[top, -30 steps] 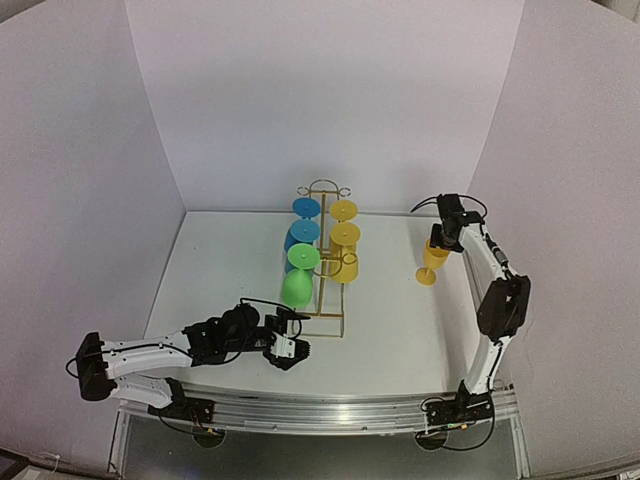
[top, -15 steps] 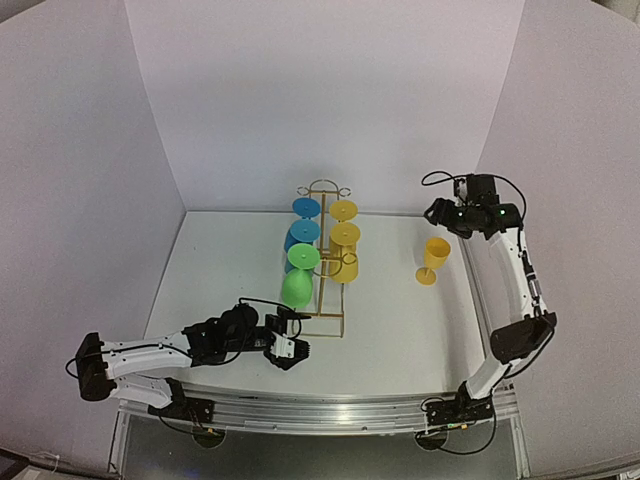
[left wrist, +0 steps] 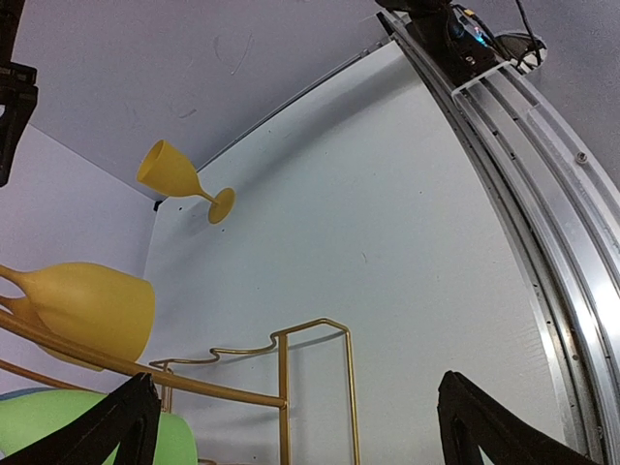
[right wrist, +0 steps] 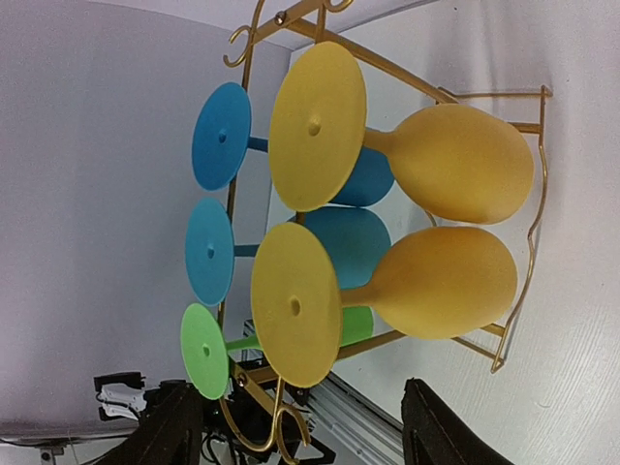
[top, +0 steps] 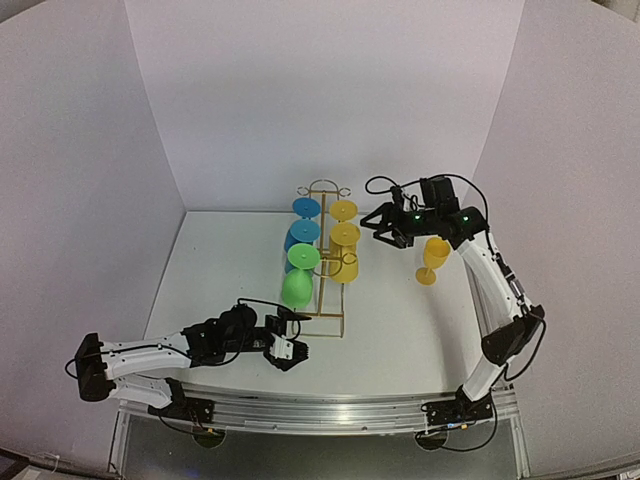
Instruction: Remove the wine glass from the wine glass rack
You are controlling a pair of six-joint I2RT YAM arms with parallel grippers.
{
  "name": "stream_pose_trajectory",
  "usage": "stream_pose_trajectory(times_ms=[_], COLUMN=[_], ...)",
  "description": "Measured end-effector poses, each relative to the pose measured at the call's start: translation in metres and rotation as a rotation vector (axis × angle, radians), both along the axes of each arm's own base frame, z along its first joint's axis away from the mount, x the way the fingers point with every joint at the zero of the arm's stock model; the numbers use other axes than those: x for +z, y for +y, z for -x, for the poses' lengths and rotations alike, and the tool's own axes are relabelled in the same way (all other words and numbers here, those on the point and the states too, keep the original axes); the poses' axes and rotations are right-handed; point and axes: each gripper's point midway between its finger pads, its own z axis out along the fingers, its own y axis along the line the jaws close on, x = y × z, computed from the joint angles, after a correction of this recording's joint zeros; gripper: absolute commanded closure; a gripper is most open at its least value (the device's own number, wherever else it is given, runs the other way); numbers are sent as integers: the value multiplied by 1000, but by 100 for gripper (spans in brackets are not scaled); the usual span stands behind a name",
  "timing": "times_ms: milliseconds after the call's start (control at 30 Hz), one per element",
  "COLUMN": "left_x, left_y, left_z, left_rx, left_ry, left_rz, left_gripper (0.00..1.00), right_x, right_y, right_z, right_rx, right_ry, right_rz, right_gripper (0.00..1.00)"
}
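Left wrist view's lower edge cuts off the green wine glass [left wrist: 44, 417].

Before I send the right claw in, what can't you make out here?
- Blue glasses: right wrist view, bowls mostly hidden behind the yellow glasses.
- Green glass: left wrist view, cut off by the bottom edge.
- Rack: top view, its loops around the stems too small to judge.

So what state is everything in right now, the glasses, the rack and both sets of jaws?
rack: standing, five glasses hung on it
blue glasses: two, hung base up
green glass: hung base up
racked yellow glasses: two, hung base up
loose yellow glass: upright, off the rack
left jaws: open, empty
right jaws: open, empty
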Motion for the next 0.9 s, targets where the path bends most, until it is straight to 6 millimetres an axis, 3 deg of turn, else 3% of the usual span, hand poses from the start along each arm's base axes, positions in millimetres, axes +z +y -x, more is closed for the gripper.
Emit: stream_pose_trajectory(times_ms=[133, 333, 900], left_x=[2, 2, 0], left_y=[0, 1, 1], left_z=[1, 1, 2], left_rx=[-8, -11, -20], left_ry=[-9, -16, -37], left_rz=[3, 3, -3], left_gripper=[1, 1, 1], right_x=[-16, -31, -34], right_y=[7, 20, 28], right_z=[-8, -17, -17], right_rx=[-6, 3, 19], right_ry=[48, 97, 132], right_rz=[3, -12, -56], right_gripper=[41, 60, 98])
